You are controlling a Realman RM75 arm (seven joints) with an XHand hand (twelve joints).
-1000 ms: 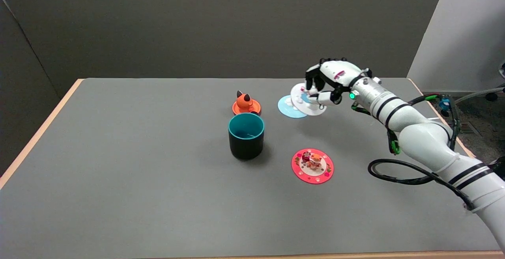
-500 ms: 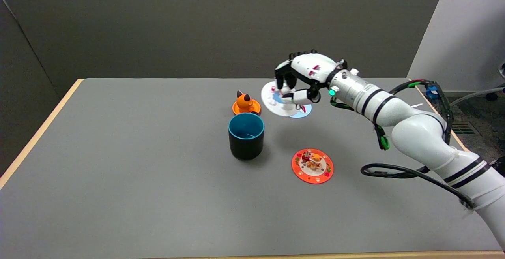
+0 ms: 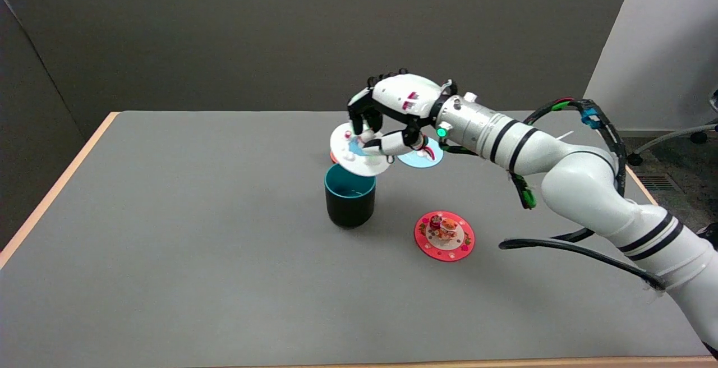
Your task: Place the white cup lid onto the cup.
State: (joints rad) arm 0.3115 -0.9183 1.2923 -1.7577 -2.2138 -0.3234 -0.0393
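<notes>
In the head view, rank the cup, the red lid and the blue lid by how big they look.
1. Red lid and cup: too alike to rank; the lid is wider, the cup taller.
2. Blue lid: smallest showing, partly hidden by the right hand and farther away.

The right hand (image 3: 387,118) hangs palm down at the end of its long white arm (image 3: 561,171), fingers curled (pinching a white, round plastic lid (image 3: 354,157)).

You see grey table (image 3: 196,256), tan edging; dark cup (image 3: 350,199), teal inside, upright near centre; red lid (image 3: 445,235) flat to its right; blue lid (image 3: 420,157) flat behind; orange lid mostly hidden.
</notes>
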